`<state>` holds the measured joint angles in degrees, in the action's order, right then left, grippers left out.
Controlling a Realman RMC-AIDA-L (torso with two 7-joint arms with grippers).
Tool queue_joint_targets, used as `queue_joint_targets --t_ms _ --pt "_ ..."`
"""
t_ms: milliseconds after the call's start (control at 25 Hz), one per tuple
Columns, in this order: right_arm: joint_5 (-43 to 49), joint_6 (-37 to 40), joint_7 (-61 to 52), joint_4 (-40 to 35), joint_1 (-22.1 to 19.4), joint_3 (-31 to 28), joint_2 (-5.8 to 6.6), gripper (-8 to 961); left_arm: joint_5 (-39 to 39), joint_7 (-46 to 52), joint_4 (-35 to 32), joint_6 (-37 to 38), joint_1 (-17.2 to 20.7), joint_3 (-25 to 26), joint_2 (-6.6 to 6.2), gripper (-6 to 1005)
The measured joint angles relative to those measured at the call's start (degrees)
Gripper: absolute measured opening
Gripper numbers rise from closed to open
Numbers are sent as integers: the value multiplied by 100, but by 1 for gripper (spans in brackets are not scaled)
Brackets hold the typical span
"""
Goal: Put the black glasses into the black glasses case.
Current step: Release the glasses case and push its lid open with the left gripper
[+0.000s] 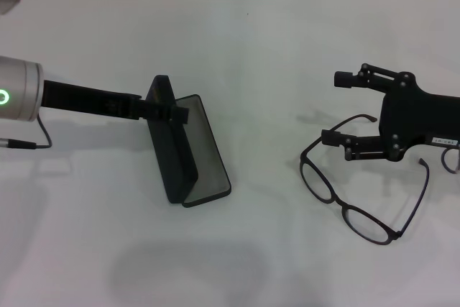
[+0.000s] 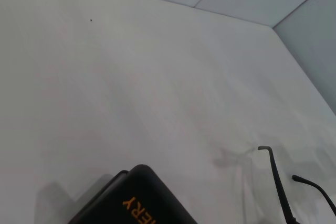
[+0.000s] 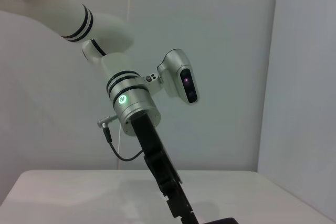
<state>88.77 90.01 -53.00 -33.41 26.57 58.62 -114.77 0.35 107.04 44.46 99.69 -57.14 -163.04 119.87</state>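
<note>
The thin black wire-framed glasses (image 1: 363,177) with two oval clear lenses lie on the white counter (image 1: 273,48) on the robot's right, nearest the robot. Both temple arms are unfolded and reach away toward the far side, and the lens pair runs on a slant, one lens closer to the robot than the other.

Just beyond the lenses the right gripper (image 1: 338,107) — a black linkage body with two slim black fingers — comes in from the right edge. Its fingers are spread wide: the nearer finger (image 1: 332,136) appears over the frame's temple where it joins the front, but hovers well above it, while the farther finger (image 1: 343,78) hangs well clear over bare counter. Nothing is clamped between them.

On the left, about level with that, the oblong hard-shell black glasses case (image 1: 188,145) stands open on the counter, its grey-lined half lying flat and the other half raised upright along the hinge. The left gripper (image 1: 169,109), a long black bar running out from a silver wrist with a green ring light, is open at the top edge of that upright half, not holding the case. In the left wrist view the case's rounded corner (image 2: 139,200) with orange lettering fills the foreground, and the glasses' temple tips (image 2: 275,174) show farther off across the counter.
</note>
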Motion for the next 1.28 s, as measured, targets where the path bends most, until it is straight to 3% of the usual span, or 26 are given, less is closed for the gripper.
queue_joint_targets --t_ms 1280 --pt "-15 6 113 11 -183 -1 7 890 967 800 -14 -1148 -425 -9 -40 863"
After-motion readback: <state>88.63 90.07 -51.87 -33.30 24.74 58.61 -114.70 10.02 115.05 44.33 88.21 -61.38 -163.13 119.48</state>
